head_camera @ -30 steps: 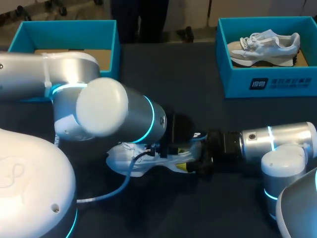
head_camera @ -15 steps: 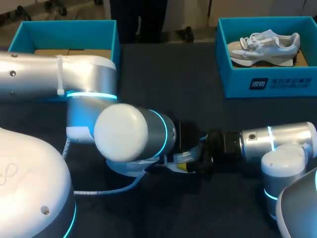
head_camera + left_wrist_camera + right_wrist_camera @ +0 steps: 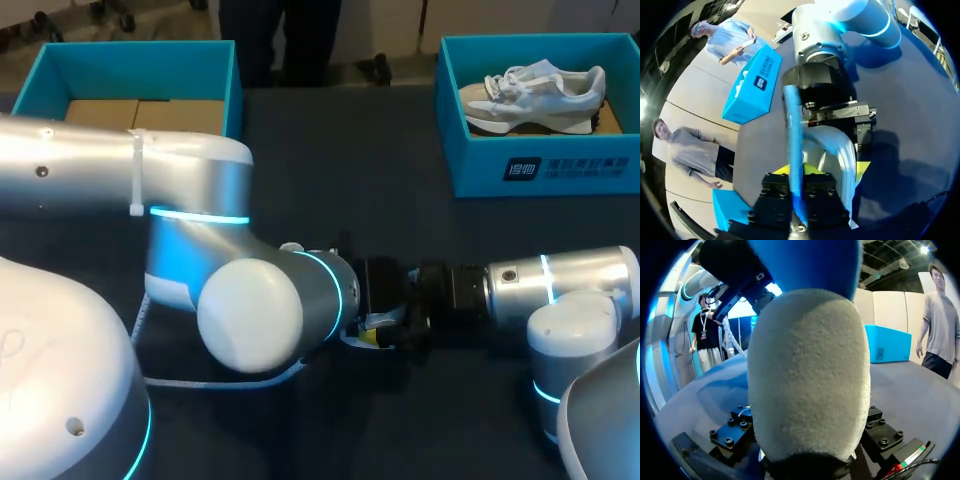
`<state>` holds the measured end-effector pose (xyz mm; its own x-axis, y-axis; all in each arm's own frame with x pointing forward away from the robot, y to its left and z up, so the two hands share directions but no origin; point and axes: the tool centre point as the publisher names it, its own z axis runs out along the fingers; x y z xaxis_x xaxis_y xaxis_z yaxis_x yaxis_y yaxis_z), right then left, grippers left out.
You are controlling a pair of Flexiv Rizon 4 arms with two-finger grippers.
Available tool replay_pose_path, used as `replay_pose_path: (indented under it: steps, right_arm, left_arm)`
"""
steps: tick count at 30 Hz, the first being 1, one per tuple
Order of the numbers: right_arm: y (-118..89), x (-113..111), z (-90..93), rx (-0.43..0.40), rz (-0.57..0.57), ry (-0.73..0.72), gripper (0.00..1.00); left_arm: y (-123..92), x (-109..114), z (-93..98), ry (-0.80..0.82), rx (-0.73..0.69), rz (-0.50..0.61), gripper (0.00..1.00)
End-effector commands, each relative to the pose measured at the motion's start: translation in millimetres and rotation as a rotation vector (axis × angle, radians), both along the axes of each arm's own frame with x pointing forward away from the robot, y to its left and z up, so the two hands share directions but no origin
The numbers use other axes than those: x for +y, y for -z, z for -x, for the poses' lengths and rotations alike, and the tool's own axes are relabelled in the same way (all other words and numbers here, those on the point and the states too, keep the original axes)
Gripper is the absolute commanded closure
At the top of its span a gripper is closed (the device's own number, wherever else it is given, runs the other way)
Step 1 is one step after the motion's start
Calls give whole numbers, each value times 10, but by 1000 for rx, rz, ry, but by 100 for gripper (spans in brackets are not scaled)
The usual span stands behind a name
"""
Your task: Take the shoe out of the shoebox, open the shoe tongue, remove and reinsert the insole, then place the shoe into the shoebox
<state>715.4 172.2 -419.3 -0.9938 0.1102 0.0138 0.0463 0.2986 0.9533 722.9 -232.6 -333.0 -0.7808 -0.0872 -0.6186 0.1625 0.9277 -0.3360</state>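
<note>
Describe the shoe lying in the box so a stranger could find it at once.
On the dark table, look to the far right corner, where a teal shoebox stands. The shoe lies inside it, white and grey with white laces. The other teal shoebox, at the far left, holds only brown cardboard.

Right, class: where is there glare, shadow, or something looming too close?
Head view: soft glare on the left arm, at its elbow. Left wrist view: a dark shadow on the table beside the shoe. Right wrist view: a pale grainy surface looms close.
</note>
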Motion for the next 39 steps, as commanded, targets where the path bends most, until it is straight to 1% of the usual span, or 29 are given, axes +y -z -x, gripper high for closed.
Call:
replay_pose_path:
  steps: [1,4,9,10,13,22,25,30,32,33,35,36,39]
  right_arm:
    - [-11,16,4,0,4,1,100]
    - [-11,16,4,0,4,1,100]
    - [-11,16,4,0,4,1,100]
    - [-11,16,4,0,4,1,100]
    - [-11,16,4,0,4,1,100]
    - [-11,16,4,0,4,1,100]
    - [-11,16,4,0,4,1,100]
    - [-11,16,4,0,4,1,100]
    - [-11,16,4,0,4,1,100]
    - [-11,16,4,0,4,1,100]
    - [-11,16,4,0,4,1,100]
    - [-11,16,4,0,4,1,100]
    - [-11,16,4,0,4,1,100]
  left_arm:
    - [-75,18,-23,10,37,22,100]
    - [-141,-15,-20,22,93,39,100]
    - [-371,-149,43,55,235,94,100]
    - [-447,-183,49,62,286,120,100]
    - [-595,-251,58,72,375,168,100]
    - [-940,-478,120,134,582,284,100]
    - [-1076,-523,169,165,626,321,100]
    - [-1342,-511,230,227,668,406,100]
    - [-1501,-490,263,254,672,452,100]
    - [-1541,-482,269,264,675,466,100]
    - [-1727,-445,284,296,673,513,100]
    - [-1756,-439,285,302,673,520,100]
    - [-2025,-390,280,351,664,586,100]
